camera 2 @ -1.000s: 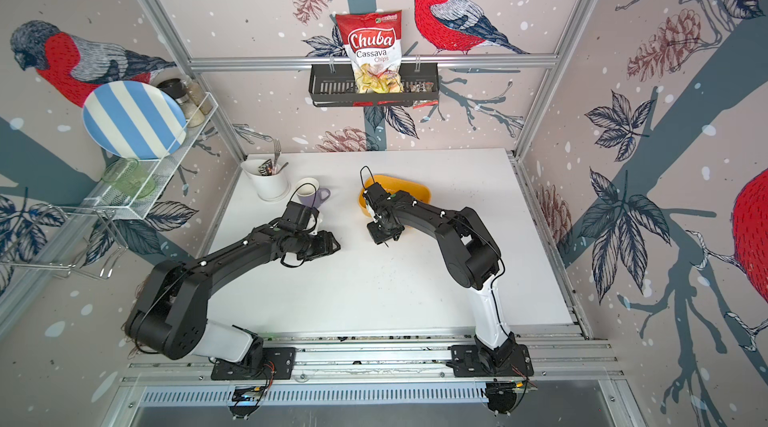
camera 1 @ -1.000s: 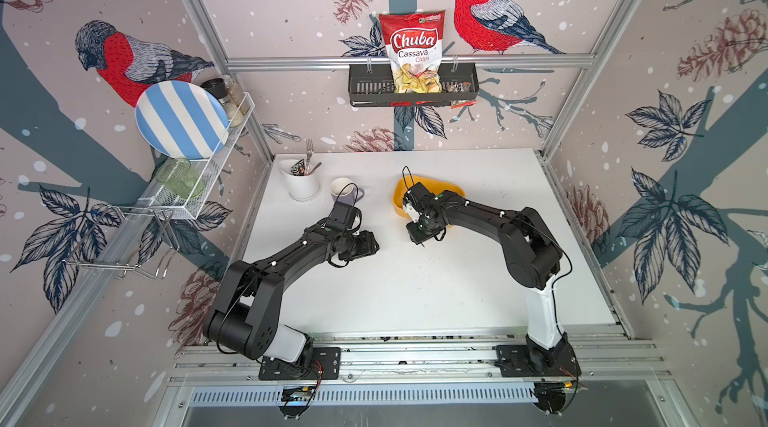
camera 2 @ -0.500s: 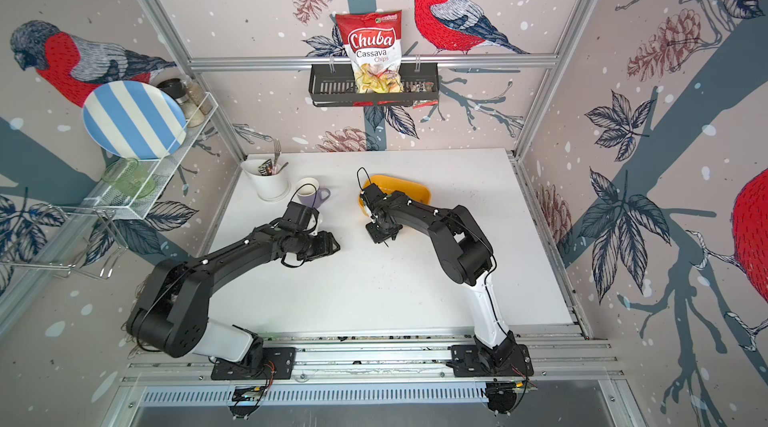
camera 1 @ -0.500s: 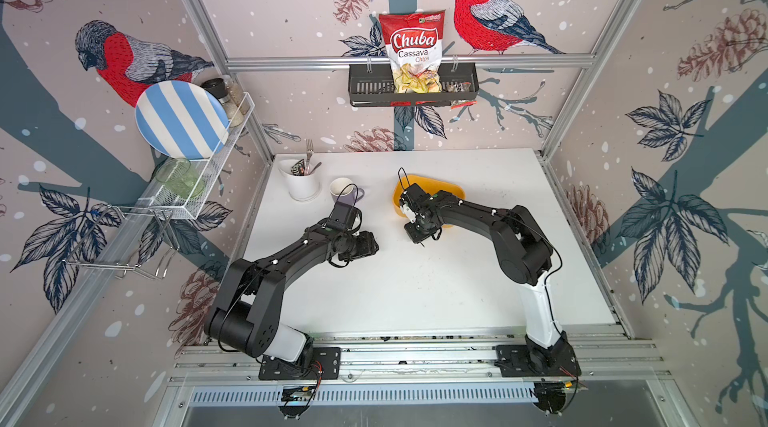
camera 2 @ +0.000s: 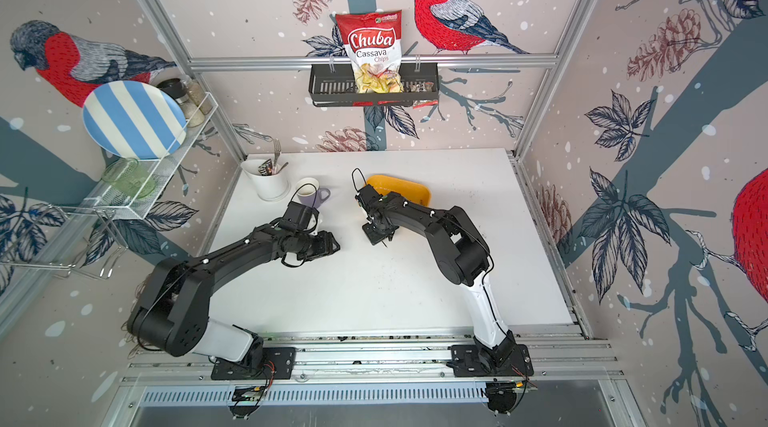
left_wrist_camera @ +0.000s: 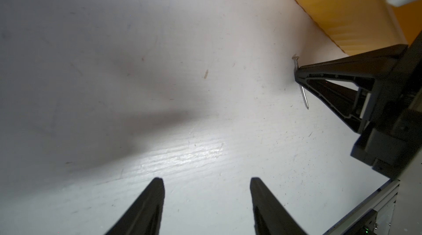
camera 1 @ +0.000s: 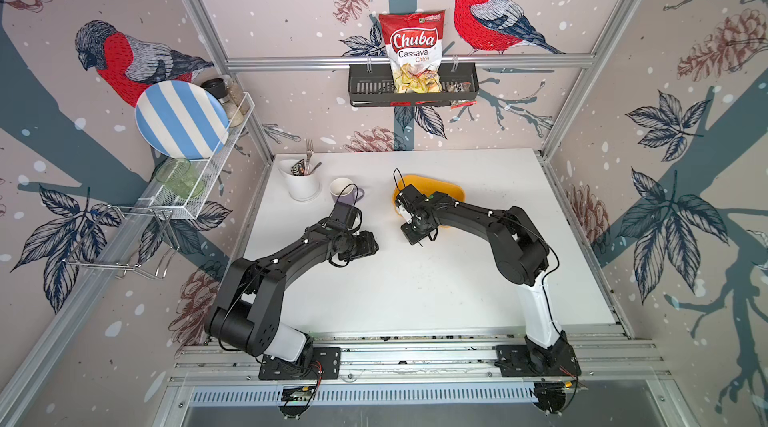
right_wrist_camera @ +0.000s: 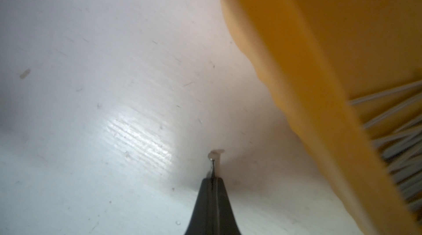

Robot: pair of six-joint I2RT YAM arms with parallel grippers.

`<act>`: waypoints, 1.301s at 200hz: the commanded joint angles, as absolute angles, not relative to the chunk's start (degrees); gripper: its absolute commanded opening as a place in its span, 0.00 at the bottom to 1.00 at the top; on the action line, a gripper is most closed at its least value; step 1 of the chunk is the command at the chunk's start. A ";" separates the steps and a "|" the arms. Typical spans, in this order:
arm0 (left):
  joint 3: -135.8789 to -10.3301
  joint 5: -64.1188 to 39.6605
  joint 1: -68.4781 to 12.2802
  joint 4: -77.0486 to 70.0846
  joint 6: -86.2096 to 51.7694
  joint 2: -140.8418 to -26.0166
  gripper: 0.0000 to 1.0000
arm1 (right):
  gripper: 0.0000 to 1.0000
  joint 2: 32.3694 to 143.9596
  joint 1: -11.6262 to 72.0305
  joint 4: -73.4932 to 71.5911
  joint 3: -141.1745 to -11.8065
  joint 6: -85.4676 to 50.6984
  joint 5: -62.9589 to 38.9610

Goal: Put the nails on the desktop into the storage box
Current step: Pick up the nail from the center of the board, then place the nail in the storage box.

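Looking from the front rail with the back wall at twelve o'clock, the white worktop [camera 1: 415, 292] carries little. A white utensil holder [camera 1: 302, 186] with a fork in it sits at about ten o'clock in the far corner, and a mug [camera 1: 345, 192] stands just beside it toward the middle. On the back wall a black slotted basket [camera 1: 370, 88] holds a red chips bag [camera 1: 413, 51]. A blue-striped plate [camera 1: 180, 119] leans in a wire rack on the wall at nine o'clock. None of these lies between the claws and the box.

The yellow storage box [camera 1: 440, 188] rests at twelve o'clock on the worktop, partly covered by the right arm. In the right wrist view a heap of grey nails [right_wrist_camera: 388, 131] already lies inside it.

The right claw [camera 1: 417, 240] points down just off the box's seven o'clock corner, so the box sits at about one o'clock from it. Its jaws are pinched together on a single nail [left_wrist_camera: 304, 97]. The nail is held crosswise through the tips, head end toward the box wall, point end sticking out the other side. The tips are low over the worktop; I cannot tell whether the nail touches it.

The left claw [left_wrist_camera: 206, 181] hangs at nine o'clock from the right one, well apart. Its fingers [left_wrist_camera: 150, 199] are spread wide, with nothing between them and bare worktop below.
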State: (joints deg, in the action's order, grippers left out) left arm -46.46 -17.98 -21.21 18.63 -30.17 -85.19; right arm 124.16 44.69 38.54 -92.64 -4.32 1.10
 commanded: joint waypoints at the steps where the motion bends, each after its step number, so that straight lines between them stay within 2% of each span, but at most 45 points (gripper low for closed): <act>1: -46.56 -17.39 -20.92 18.84 -30.43 -84.66 0.63 | 0.00 123.40 44.89 42.97 -93.61 -4.58 -4.61; 80: -45.01 -16.87 -20.87 17.87 -31.24 -82.97 0.62 | 0.00 119.35 41.89 45.51 -106.56 -9.46 -13.25; 114: -45.17 -17.03 -20.76 17.62 -31.54 -83.14 0.63 | 0.00 117.07 37.68 44.24 -108.17 -15.24 -11.92; 152: -46.63 -17.31 -20.79 17.84 -31.33 -84.31 0.62 | 0.00 116.19 31.72 41.99 -106.02 -24.67 -4.72; 181: -48.20 -17.40 -20.75 18.75 -30.76 -85.49 0.63 | 0.00 115.63 28.22 36.48 -100.64 -30.32 -4.25; 260: -49.22 -17.23 -20.57 21.11 -29.64 -86.73 0.63 | 0.00 120.37 26.40 31.40 -97.48 -36.13 -1.66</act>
